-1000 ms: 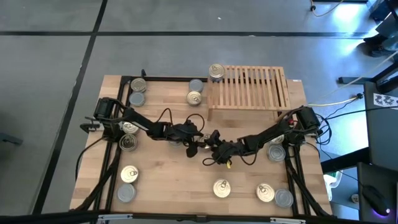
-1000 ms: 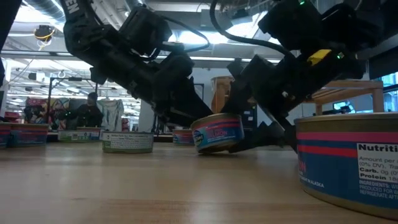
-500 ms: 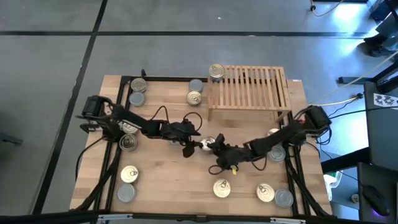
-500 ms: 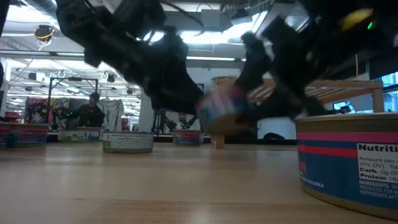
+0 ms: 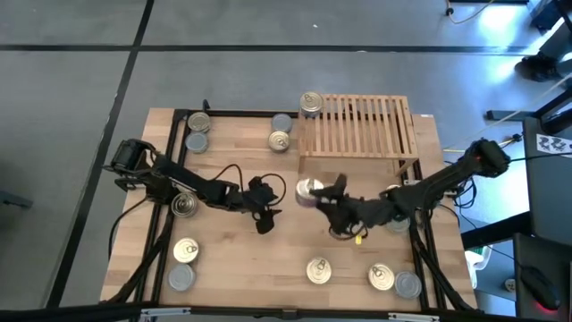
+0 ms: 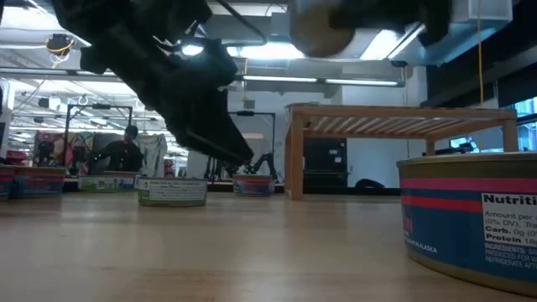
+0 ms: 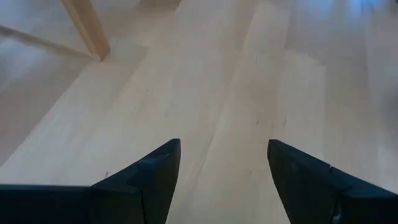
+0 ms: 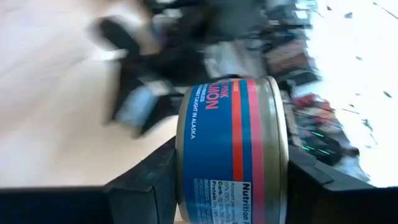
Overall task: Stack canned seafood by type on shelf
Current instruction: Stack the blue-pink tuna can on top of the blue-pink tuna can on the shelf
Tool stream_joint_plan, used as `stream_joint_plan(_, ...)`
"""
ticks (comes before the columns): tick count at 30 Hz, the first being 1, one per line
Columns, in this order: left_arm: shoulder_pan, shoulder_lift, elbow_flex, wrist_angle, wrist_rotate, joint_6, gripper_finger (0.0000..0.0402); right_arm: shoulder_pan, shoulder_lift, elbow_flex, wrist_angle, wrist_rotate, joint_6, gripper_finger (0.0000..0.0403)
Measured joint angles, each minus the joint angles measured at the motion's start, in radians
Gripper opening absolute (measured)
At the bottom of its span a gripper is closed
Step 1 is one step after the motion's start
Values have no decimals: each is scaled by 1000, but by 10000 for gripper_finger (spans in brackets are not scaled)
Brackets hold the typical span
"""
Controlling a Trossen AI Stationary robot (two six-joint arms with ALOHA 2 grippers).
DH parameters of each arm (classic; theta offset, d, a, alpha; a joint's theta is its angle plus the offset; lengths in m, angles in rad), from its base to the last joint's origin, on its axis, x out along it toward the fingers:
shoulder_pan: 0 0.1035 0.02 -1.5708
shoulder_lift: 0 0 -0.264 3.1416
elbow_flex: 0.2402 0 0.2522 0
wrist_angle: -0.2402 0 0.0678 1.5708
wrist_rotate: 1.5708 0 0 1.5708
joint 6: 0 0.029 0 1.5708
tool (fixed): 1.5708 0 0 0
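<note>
Because the can point(image 8: 233, 152) must clear the shelf point(image 5: 359, 126) top, the right pincer point(image 5: 323, 196) clamps it by its rim, lifted off the table point(image 5: 241, 259), shelf just beyond. Left pincer point(image 7: 222, 168) hangs beside it, spread wide, holding nothing.

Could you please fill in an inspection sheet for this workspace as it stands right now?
Surface: light wooden tabletop, no spills seen.
Job's things: slatted shelf at the far edge, one can at its left end; loose cans along both side edges and the near edge; a blue-and-red labelled can held in the air.
Clutter: nothing seen.
Tools: right tool shut on the labelled can, lifted in front of the shelf; left tool open and empty over bare wood.
Cables: black cables looped along both arms.
Surroundings: grey floor; shelving and a person in the room behind.
</note>
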Motion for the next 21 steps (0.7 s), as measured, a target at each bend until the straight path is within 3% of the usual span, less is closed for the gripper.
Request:
stream_joint_plan(11,-40,4,2,-3,-21,-47,239,-253,-53,112,-84,48,-52,193)
stream_joint_plan(21,-52,4,2,0,-39,-48,239,-524,-37,212,-221,-64,-57,193)
